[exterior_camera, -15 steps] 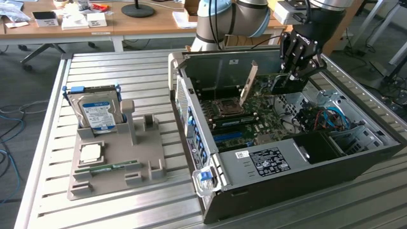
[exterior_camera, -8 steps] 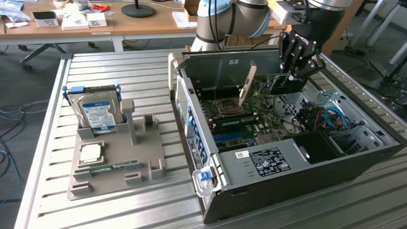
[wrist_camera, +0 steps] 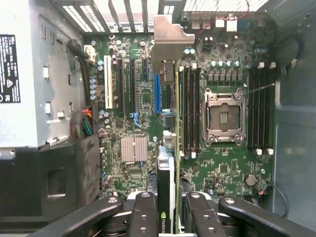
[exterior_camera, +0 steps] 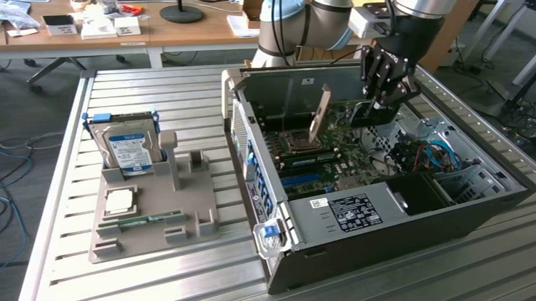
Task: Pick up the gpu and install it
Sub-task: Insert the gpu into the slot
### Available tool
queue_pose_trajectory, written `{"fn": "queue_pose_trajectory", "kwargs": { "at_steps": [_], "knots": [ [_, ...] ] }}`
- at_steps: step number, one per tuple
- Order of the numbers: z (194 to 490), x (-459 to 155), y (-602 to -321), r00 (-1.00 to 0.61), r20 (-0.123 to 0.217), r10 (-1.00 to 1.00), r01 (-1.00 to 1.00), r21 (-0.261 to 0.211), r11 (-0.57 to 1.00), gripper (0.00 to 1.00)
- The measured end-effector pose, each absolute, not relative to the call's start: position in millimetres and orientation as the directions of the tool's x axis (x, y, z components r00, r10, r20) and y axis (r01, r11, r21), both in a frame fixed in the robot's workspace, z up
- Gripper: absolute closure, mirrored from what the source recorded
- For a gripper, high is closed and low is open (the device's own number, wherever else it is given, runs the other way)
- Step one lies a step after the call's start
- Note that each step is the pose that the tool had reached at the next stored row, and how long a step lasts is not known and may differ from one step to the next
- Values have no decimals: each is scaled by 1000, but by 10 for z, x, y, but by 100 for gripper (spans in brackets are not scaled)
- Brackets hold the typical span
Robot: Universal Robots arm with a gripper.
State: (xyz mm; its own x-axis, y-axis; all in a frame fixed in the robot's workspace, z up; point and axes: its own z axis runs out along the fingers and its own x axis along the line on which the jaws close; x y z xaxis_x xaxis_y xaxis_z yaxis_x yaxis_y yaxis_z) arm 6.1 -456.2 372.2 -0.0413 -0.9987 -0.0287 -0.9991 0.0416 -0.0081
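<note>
Slatted bench (exterior_camera: 167, 88) carries an open case (exterior_camera: 402, 219) and a tray (exterior_camera: 125, 246) holding 1 hard drive (exterior_camera: 130, 150). Inside the case, fingers (wrist_camera: 143, 217) clamp the gpu (wrist_camera: 165, 177) over the motherboard (wrist_camera: 222, 168).

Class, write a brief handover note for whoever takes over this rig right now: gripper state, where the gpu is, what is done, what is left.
Gripper: shut on the gpu, with fingers on both faces of the card.
Gpu: held on edge inside the open PC case, over the motherboard, silver bracket toward the case's rear wall.
Done: gpu is off the parts tray and inside the case.
Left: seating it. I cannot tell whether its edge touches a slot yet. Not released.
</note>
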Motion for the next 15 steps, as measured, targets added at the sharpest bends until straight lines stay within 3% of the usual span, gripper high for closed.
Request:
{"fn": "queue_pose_trajectory", "kwargs": {
  "at_steps": [15],
  "knots": [
    [3559,-176,-4562,-57,-28,-998,-998,-8,58,73]
  ]
}}
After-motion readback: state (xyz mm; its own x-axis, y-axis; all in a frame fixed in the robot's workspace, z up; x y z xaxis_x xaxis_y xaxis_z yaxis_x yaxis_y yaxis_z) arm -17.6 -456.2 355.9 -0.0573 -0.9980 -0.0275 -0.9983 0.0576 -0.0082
